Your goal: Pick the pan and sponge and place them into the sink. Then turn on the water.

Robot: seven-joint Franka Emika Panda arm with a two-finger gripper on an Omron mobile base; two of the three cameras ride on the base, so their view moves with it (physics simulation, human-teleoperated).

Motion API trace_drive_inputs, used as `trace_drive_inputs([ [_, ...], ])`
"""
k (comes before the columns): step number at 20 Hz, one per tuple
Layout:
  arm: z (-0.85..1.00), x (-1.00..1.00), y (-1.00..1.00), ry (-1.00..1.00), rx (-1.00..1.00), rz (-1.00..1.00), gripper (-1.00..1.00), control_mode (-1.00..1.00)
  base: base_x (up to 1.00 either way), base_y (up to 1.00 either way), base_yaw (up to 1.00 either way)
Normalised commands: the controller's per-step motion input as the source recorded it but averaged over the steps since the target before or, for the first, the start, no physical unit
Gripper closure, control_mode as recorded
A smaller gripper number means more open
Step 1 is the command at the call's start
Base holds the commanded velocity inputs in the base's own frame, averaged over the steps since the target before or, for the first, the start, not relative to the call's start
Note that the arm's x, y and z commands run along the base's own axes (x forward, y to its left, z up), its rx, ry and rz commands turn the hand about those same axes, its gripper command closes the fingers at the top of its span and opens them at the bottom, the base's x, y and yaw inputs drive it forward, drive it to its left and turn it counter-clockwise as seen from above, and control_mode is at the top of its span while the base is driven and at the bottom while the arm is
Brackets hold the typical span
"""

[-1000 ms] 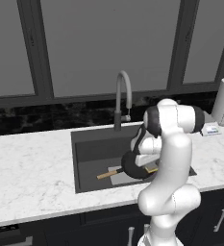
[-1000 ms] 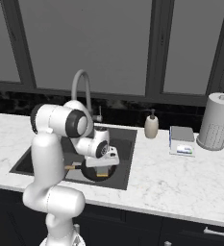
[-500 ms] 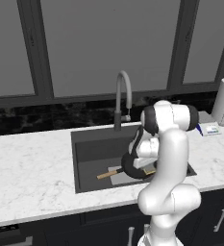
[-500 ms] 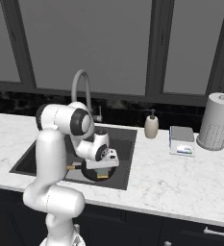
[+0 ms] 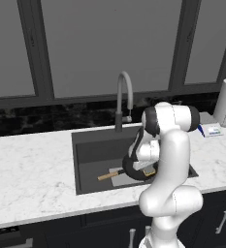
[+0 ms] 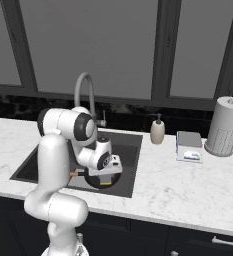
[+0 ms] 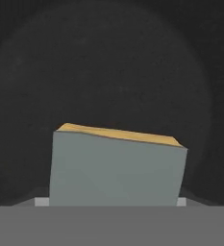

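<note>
Sim kitchen, dark window panels behind, white marble counter (image 5: pixel 27 174) w/ dark sink (image 5: pixel 88 145) set in it. L to R in left base view: bare counter, sink basin w/ lighter grey square at bottom, gooseneck faucet (image 5: pixel 123 97) behind it, no stream visible. Pan (image 5: pixel 134 170) lies inside sink, wooden handle (image 5: pixel 108 175) pointing left, black bowl partly hidden by arm. Arm bent down into sink over pan; gripper (image 6: pixel 106 176) low above pan. Sponge (image 7: pixel 117 166) at gripper, right over pan's dark inside; hand view shows grey scrub face w/ yellow edge on top, close to cam. Fingertips just visible at both sides of sponge, inner faces hidden, so can't tell if clamped on it. Yellow bit of sponge (image 5: pixel 150 170) peeks beside arm in left base view. Further R on counter: soap bottle (image 6: pixel 157 131), white-blue scale (image 6: pixel 189 146), paper towel roll (image 6: pixel 226 127) at far R.
</note>
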Motion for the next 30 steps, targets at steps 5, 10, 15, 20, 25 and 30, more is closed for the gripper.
trace_drive_inputs([
  [5,0.00,0.03,0.07,-0.01,0.00,0.00,-1.00,-1.00,0.00,0.00,0.00],
  [10,0.00,0.00,0.00,-0.12,0.00,0.02,-1.00,-1.00,0.00,0.00,0.00],
  [15,0.53,-0.10,0.00,-0.16,0.07,0.03,-1.00,-1.00,0.00,0.00,0.00],
  [20,1.00,-0.43,0.00,-0.11,0.12,0.00,-1.00,-1.00,0.00,0.00,0.00],
  [25,1.00,-0.29,-0.05,0.00,0.05,-0.02,-1.00,-1.00,0.00,0.00,0.00],
  [30,1.00,-0.02,-0.03,0.00,0.03,-0.01,-1.00,-1.00,0.00,0.00,0.00],
])
